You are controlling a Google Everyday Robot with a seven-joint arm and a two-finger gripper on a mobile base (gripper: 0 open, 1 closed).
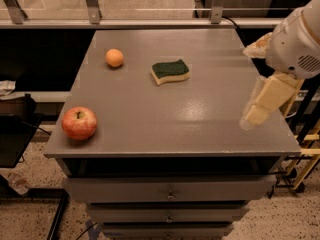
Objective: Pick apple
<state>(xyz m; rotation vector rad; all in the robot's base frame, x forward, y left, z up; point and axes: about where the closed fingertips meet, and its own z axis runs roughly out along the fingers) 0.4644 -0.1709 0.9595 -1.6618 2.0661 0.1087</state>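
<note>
The apple (79, 123), red with yellowish streaks and a dark stem dimple, sits at the front left corner of the grey table (190, 129). My gripper (251, 119) hangs from the white arm (295, 39) over the table's right side, pointing down and to the left. It is far to the right of the apple, with nothing seen in it.
A small orange fruit (114, 57) lies at the back left. A green and yellow sponge (170, 71) lies near the middle back. Drawers (170, 191) sit under the tabletop. A metal rail (150, 22) runs behind the table. A dark object (15, 134) stands to the left.
</note>
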